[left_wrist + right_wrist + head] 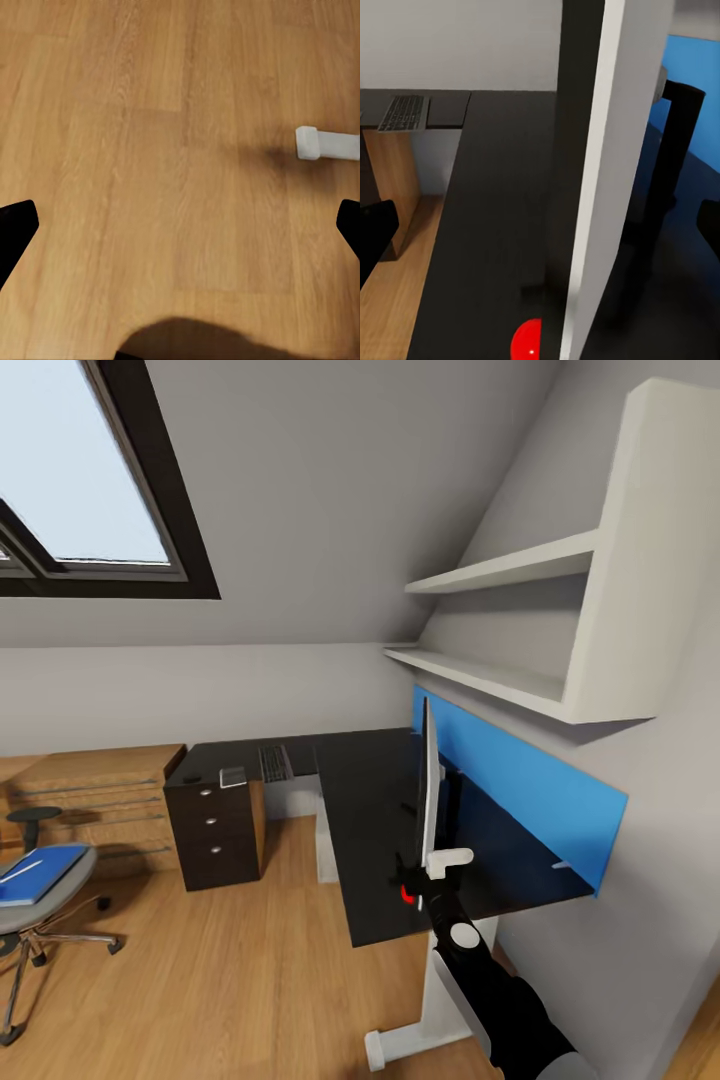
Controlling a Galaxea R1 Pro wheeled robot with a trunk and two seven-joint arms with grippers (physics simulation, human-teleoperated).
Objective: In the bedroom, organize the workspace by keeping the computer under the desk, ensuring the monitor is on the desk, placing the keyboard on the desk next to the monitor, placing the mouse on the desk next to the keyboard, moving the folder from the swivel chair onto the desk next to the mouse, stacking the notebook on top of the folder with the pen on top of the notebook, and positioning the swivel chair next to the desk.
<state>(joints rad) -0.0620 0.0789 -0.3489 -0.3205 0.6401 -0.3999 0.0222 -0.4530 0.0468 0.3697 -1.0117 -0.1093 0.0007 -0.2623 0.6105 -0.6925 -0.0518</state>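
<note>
Black desk [370,800], black drawers [215,830] with silver knobs, dark keyboard [274,762], bright blue folder [40,872] on grey swivel chair [40,905], blue wall panel [520,780], white shelves [530,630], honey-brown wood-grain floor [150,150], monitor [585,187] with red dot

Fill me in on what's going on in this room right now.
The robot's right gripper is at the near edge of the wide black flat-screen monitor, which stands edge-on on the long black L-shaped desk. The flat black keyboard lies at the desk's far end. The thin blue folder, a slim whitish pen on it, sits on the grey swivel chair. The left gripper is open above the wooden floor.
</note>
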